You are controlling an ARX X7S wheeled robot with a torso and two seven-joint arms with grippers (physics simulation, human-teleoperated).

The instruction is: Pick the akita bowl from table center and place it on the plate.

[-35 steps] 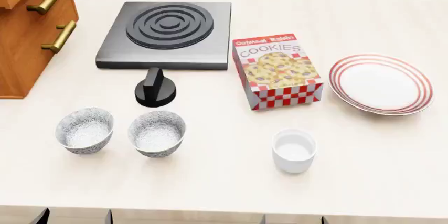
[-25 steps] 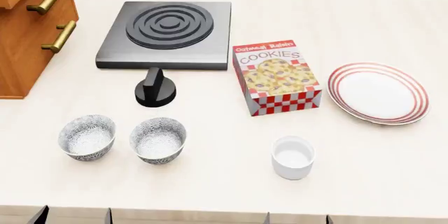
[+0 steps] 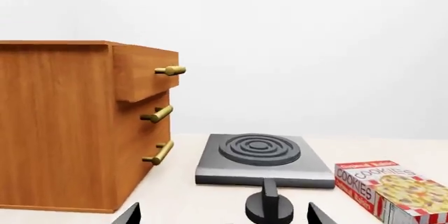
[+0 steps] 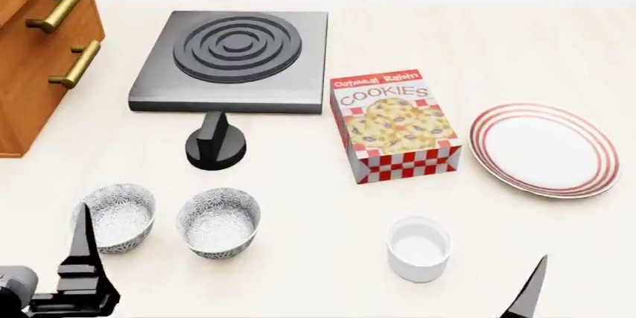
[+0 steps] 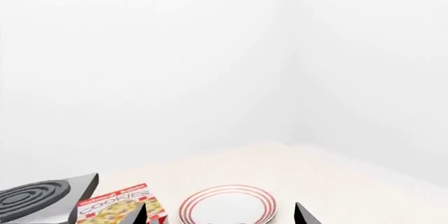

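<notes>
Both grippers have entered view, left gripper (image 4: pixel 85 273) and right gripper (image 4: pixel 526 296) spread, empty; risk: grabbing the twin bowl (image 4: pixel 118 217) beside the akita bowl (image 4: pixel 219 222).

The akita bowl (image 4: pixel 219 223) — speckled, upright — sits near the counter's front edge; the red-ringed plate (image 4: pixel 544 150) lies flat toward the right edge, well apart.

A tall wooden cabinet (image 3: pixel 70 124) fills one side, three brass handles (image 3: pixel 160 114) sticking out of its drawer fronts. Beside it on the pale table (image 3: pixel 175 198) sits a grey hotplate (image 3: pixel 260 158) with ringed coils, a black knob (image 3: pixel 269 208) just before it. A cookie box (image 3: pixel 392 190) lies near, and two dark fingertips (image 3: pixel 129 214) of the left gripper (image 3: pixel 224 214) stand apart at the frame's edge.
</notes>
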